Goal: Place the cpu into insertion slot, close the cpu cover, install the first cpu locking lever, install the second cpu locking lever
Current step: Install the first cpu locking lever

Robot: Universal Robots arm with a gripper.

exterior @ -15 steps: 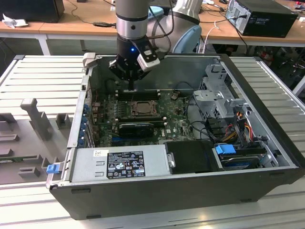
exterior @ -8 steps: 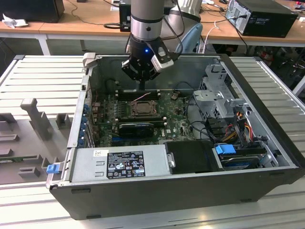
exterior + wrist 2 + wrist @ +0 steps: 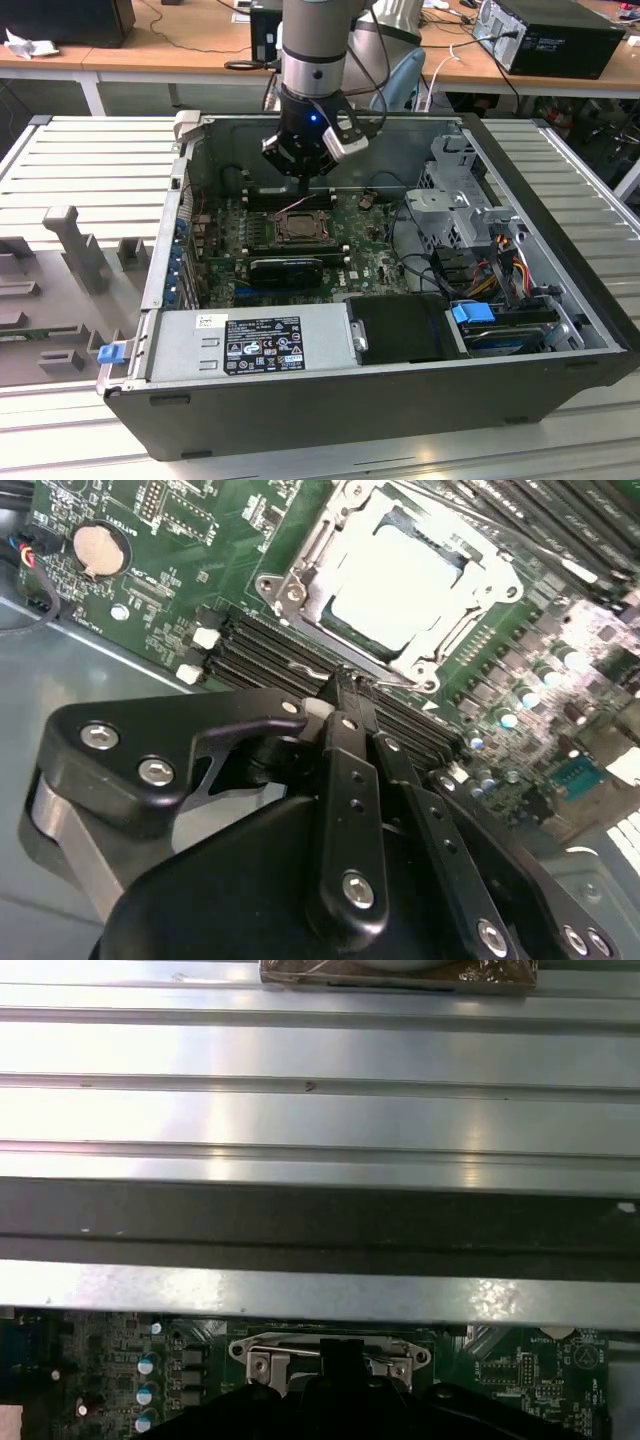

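Note:
Inside the open computer case, the insertion slot [image 3: 299, 228] sits on the green board. In the second wrist view the cpu [image 3: 400, 580] lies flat in it, pale top up. The cpu cover [image 3: 297, 572] lies down around the chip as a metal frame. My gripper [image 3: 348, 688] is shut, its black fingers pressed together. Its tips are at the socket's edge, right by a thin wire locking lever [image 3: 392, 683]; I cannot tell whether they touch it. From the exterior view, the gripper [image 3: 303, 190] hangs just above the socket's far side. The first wrist view catches the socket's metal edge [image 3: 330, 1353].
Black memory slots [image 3: 265, 650] run beside the socket, under the fingers. A coin battery [image 3: 97, 548] sits on the board. The power supply [image 3: 250, 342] lies along the case's front, with the drive cage [image 3: 450, 205] and cables [image 3: 505, 255] at the exterior view's right. The case wall [image 3: 320, 1222] stands close by.

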